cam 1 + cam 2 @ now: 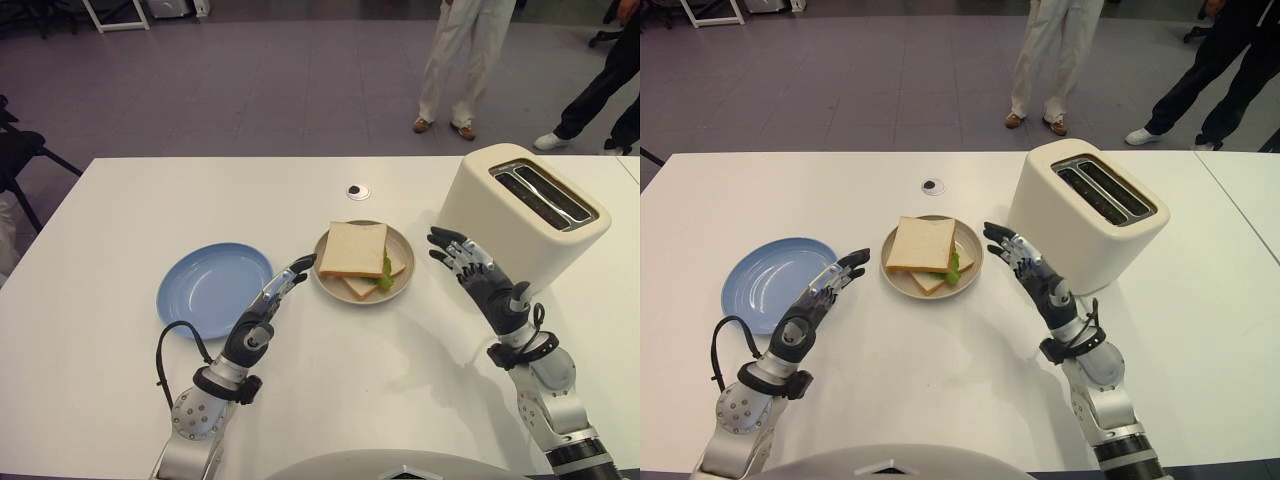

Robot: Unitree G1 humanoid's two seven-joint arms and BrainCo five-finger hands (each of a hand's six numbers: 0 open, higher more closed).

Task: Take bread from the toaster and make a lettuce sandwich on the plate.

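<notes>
While both arms hover well above the white table (90,230), the sandwich (358,260) lies stacked on the tan plate (405,254). Its top slice (353,247) is pale, square and brown-crusted, and it covers most of the plate. A ruffle of green lettuce (385,272) pokes out at the plate's right side. The lower slice (359,288) peeks out at the near edge, set a little askew under the top one.

To the right of the plate stands the cream toaster (505,235), its two dark slots facing up. To the left of the plate, well apart from it, lies a blue plate (213,288). Beyond the plate, a small round fitting (358,191) sits in the tabletop.

The left hand (262,320) stretches toward the plate's left rim. Its fingers are straight and close together and hold nothing, with their tips just short of the rim. The right hand (482,280) is raised between the plate and the toaster, palm turned toward the plate. Its fingers are fanned apart, slightly bent, and grip nothing.
</notes>
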